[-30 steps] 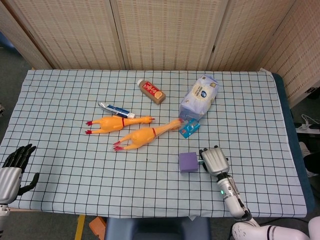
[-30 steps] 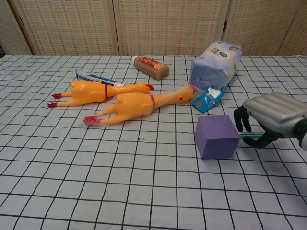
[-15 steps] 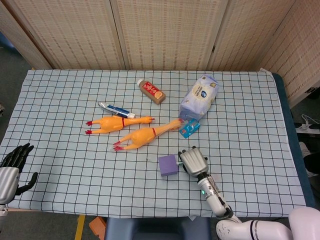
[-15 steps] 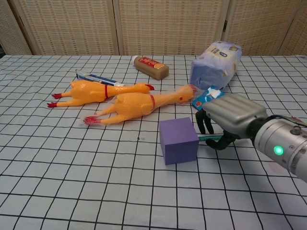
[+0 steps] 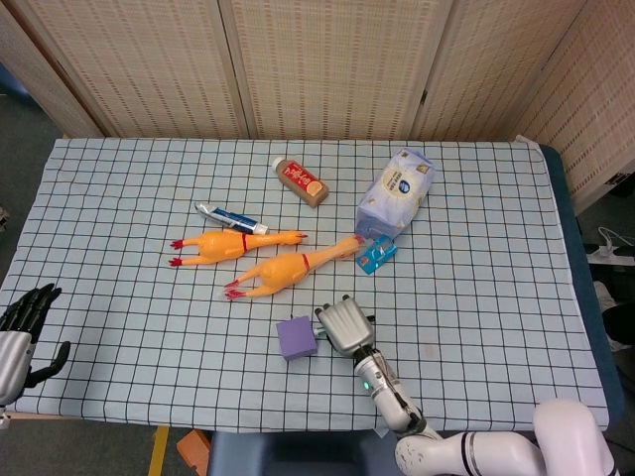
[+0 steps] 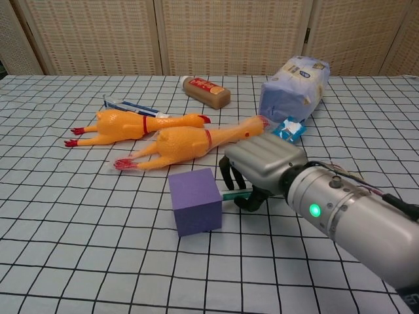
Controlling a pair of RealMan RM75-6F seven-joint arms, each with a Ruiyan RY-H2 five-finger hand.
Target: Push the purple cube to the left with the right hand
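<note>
The purple cube [image 5: 296, 338] [image 6: 195, 201] sits on the checked cloth near the front edge, just below the lower rubber chicken [image 5: 288, 270] [image 6: 186, 145]. My right hand [image 5: 343, 326] [image 6: 258, 166] is directly to the cube's right, its fingers closed on a thin teal stick whose tip touches the cube's right face. My left hand [image 5: 22, 325] hangs at the table's front left corner, fingers spread and empty; the chest view does not show it.
A second rubber chicken [image 5: 233, 244] [image 6: 134, 124], a toothpaste tube [image 5: 230, 217], a brown bottle [image 5: 301, 181] [image 6: 206, 91], a blue-white bag [image 5: 396, 190] [image 6: 294, 86] and a small blue packet [image 5: 376, 255] [image 6: 289, 129] lie behind the cube.
My right hand has swept left across the cloth, sliding the purple cube several grid squares to the left. The left hand stayed almost still.
</note>
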